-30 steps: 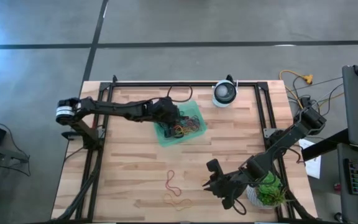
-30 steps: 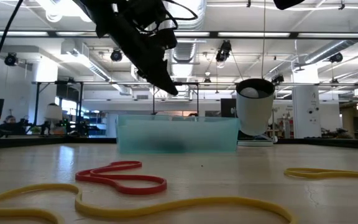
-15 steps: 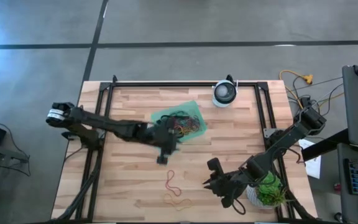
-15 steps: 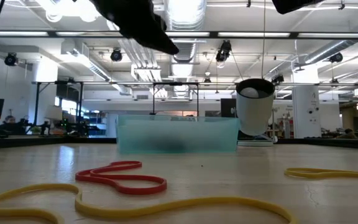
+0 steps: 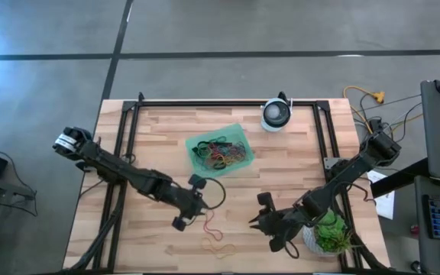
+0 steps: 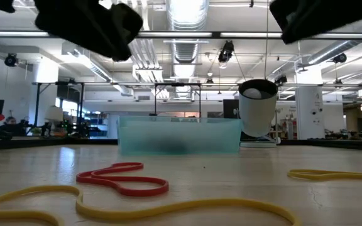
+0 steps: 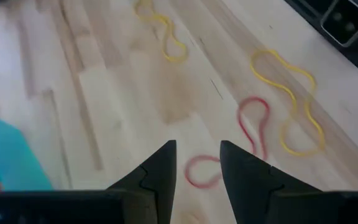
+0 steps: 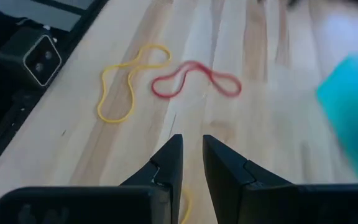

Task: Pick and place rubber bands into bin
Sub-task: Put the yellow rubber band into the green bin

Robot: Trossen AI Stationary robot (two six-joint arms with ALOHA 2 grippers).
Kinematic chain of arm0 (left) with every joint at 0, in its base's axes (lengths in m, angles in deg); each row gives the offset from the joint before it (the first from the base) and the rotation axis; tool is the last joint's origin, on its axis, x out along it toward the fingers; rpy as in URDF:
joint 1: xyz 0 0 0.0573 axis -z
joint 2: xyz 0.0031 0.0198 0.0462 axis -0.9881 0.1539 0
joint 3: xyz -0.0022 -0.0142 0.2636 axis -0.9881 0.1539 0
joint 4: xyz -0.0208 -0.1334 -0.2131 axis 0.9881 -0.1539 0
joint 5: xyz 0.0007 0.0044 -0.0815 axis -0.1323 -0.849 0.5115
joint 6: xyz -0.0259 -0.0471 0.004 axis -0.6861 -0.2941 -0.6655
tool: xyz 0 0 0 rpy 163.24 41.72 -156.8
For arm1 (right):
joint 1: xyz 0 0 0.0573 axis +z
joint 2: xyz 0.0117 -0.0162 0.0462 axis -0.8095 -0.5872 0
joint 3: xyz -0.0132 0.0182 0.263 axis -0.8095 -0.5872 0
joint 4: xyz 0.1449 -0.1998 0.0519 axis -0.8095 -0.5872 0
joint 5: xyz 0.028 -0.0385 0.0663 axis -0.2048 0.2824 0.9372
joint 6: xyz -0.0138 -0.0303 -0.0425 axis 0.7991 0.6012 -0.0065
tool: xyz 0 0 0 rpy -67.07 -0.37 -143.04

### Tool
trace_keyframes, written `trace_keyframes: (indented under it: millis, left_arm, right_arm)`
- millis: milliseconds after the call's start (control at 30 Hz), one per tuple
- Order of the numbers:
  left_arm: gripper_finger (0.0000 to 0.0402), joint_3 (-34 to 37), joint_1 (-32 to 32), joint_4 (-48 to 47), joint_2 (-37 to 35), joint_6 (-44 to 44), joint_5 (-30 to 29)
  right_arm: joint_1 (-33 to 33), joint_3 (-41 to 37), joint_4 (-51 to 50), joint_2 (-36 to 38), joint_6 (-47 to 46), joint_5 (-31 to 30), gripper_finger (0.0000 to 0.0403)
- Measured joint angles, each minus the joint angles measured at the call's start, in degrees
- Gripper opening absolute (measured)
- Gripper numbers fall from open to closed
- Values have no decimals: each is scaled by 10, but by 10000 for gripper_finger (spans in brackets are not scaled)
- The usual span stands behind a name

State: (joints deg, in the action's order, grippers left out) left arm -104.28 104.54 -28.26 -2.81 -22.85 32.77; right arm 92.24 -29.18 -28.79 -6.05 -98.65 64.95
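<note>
The green bin (image 5: 218, 153) sits at the table's middle with several coloured rubber bands (image 5: 221, 155) in it. A red rubber band (image 5: 211, 224) and a yellow one (image 5: 218, 246) lie flat on the wood toward the near edge. Another yellow band (image 7: 163, 31) lies farther right. My left gripper (image 5: 202, 206) hovers open just left of the red band (image 7: 253, 124), nothing between its fingers (image 7: 197, 168). My right gripper (image 5: 255, 222) hangs right of the bands, fingers a little apart (image 8: 192, 155) and empty, pointing toward the red band (image 8: 194, 78).
A round white device (image 5: 276, 114) stands at the far edge. A green plant (image 5: 328, 233) in a pot stands at the near right, beside my right arm. Black frame rails (image 5: 128, 153) run along the table's sides. Bare wood lies between the bin and the loose bands.
My left gripper has swung away from above the bin toward the table's near edge, staying at about the same height, and now hangs by the red band. The bin and the bands on the table have not moved.
</note>
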Motion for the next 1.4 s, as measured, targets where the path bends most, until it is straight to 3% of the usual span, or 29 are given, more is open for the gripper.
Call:
trace_keyframes:
  millis: [333, 500, 733, 900, 1067, 1400]
  left_arm:
    - [109, 48, 34, -2, -10, -81, 0]
    - [109, 53, 42, -1, -24, -85, 0]
    - [109, 60, 45, -6, -34, -98, 0]
    - [109, 60, 46, -16, -35, -100, 0]
    - [109, 60, 46, -16, -35, -100, 0]
    - [109, 60, 46, -17, -35, -100, 0]
  right_arm:
    - [3, -36, 0, -56, -161, 76, 57]
    - [2, -38, -2, -73, -200, 76, 62]
    - [1, -37, -15, -68, -253, 77, 109]
    - [-5, -37, -71, -71, -325, 125, 144]
    - [-9, -37, -79, -71, -339, 169, 164]
    - [-17, -35, -100, -91, -354, 183, 168]
